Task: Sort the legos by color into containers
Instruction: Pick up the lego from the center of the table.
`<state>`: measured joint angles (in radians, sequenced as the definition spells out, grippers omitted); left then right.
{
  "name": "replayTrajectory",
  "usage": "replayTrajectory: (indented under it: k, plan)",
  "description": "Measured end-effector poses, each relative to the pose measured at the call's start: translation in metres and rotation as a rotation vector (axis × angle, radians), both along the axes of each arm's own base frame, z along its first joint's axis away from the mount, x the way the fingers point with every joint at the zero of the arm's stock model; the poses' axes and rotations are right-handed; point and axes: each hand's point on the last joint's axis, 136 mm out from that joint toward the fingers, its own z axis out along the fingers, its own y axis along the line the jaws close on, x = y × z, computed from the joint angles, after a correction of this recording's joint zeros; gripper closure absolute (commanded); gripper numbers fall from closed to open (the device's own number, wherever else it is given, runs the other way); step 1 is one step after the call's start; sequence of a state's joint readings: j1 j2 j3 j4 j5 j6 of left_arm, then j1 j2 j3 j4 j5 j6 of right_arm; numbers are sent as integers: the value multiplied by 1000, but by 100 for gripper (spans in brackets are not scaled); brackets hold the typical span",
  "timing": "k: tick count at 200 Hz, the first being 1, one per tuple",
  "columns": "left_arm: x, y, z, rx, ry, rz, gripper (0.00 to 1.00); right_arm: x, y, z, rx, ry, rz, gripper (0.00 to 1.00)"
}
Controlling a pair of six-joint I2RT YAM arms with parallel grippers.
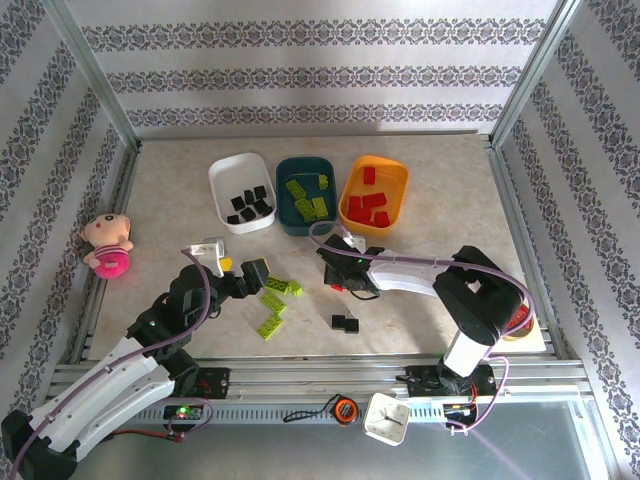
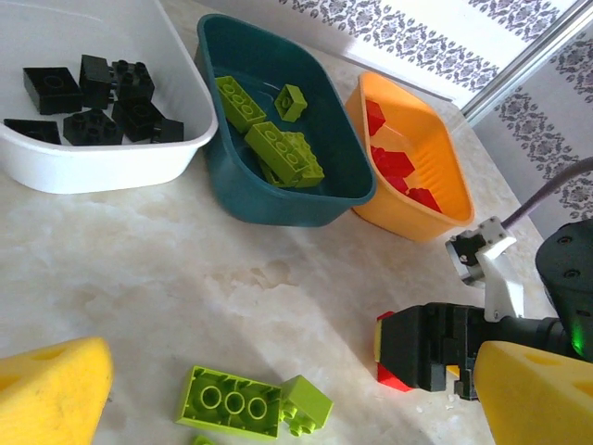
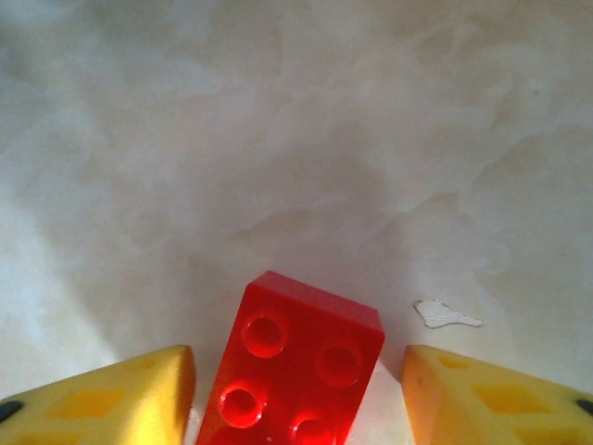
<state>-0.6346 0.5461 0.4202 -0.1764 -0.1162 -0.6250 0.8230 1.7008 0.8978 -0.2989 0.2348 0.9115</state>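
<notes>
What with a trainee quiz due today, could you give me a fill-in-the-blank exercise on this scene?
1. The white tub holds only ____ legos.
2. The teal tub stands ____ the white tub and the orange tub.
3. The loose red brick sits between the ____ arm's yellow fingers.
Missing words: black; between; right.

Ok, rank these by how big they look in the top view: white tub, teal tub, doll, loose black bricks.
1. white tub and teal tub: they look alike, so no ranking between them
2. doll
3. loose black bricks
</notes>
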Motion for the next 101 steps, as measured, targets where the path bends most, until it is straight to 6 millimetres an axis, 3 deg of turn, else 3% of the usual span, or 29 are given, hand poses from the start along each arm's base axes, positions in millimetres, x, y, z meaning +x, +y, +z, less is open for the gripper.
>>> replayTrajectory:
  k: [56, 76, 101]
  plan:
    - [1, 2, -1, 11, -1, 10, 0, 6, 6, 11, 8, -23, 84, 73]
    - [1, 4, -6, 29, 15, 15, 0, 16, 5, 38, 49, -83, 119, 77]
    - [0, 4, -14, 50, 41, 15, 0, 42, -9, 92, 105, -214, 118, 79]
